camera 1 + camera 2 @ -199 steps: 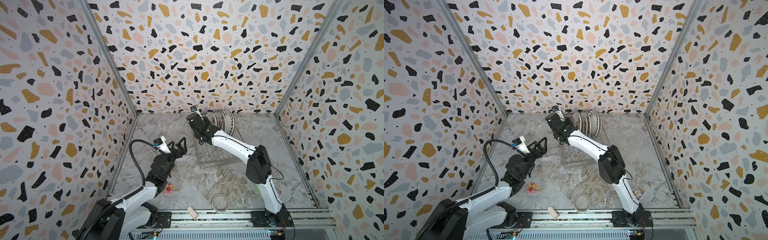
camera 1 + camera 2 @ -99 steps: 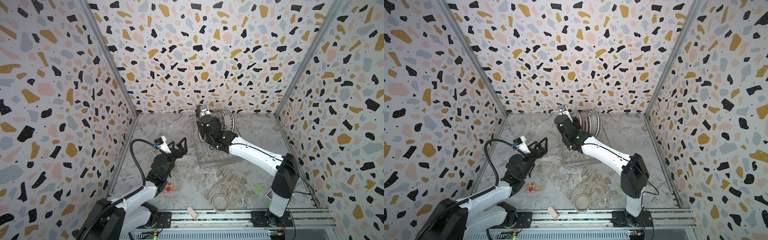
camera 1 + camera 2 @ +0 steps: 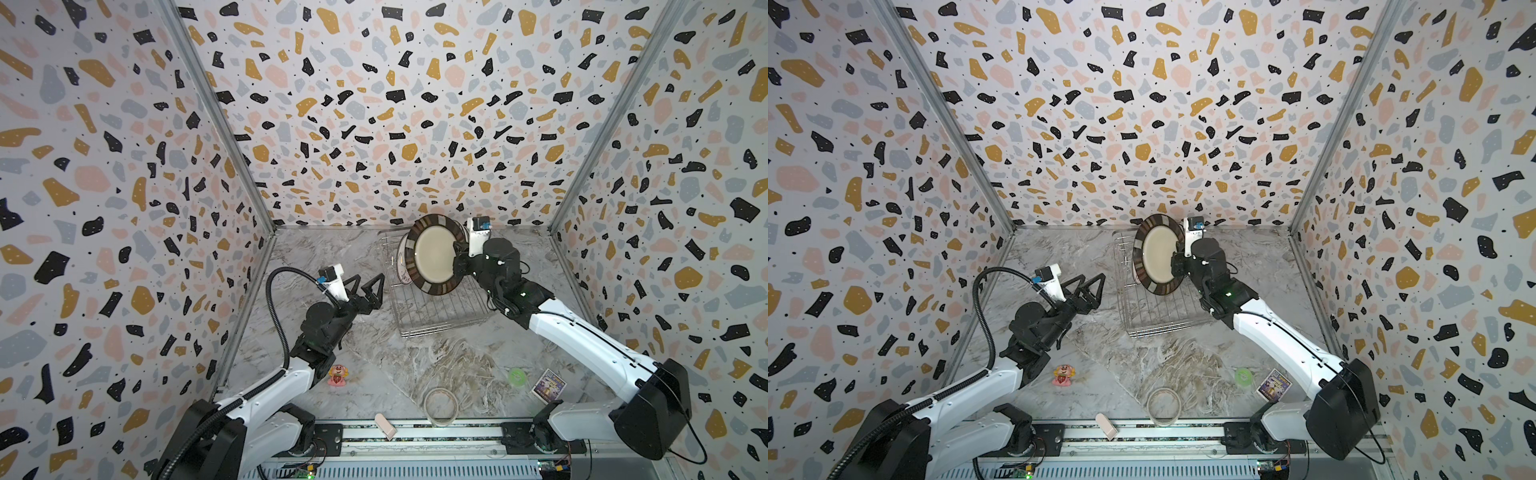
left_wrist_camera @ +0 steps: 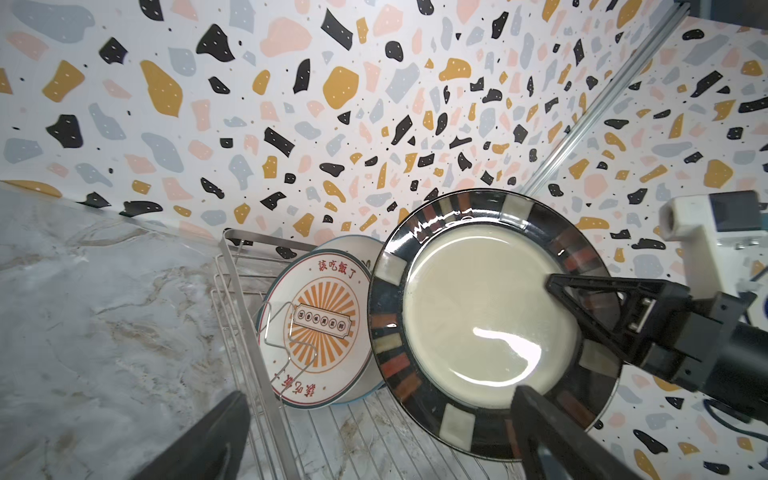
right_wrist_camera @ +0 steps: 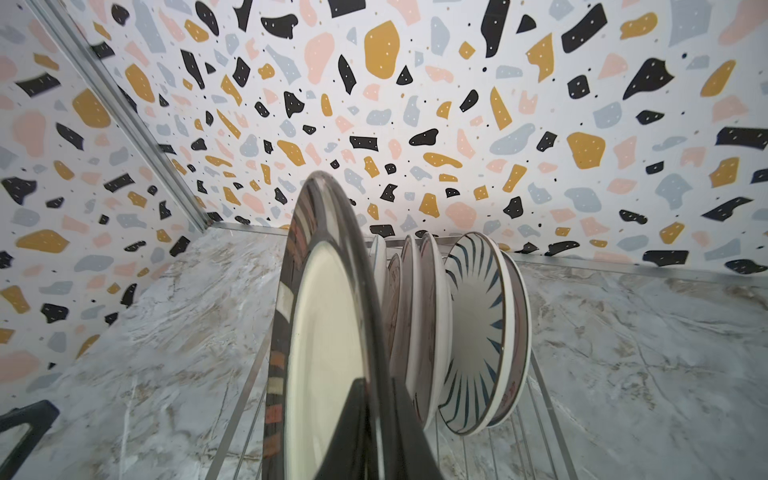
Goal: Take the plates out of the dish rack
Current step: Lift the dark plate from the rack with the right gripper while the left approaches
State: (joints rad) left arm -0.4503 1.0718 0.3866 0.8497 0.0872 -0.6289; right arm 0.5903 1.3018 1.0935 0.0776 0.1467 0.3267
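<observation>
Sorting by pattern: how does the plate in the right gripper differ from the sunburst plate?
The dark-rimmed plate has a cream centre; the sunburst plate is white with orange rays. The right gripper pinches the dark-rimmed plate; the sunburst plate stands in the dish rack. Both are round, on edge.

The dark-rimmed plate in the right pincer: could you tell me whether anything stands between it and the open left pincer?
Nothing visible does. The right pincer holds the dark-rimmed plate upright above the dish rack; the left pincer hovers open beside the rack, with only air between.
</observation>
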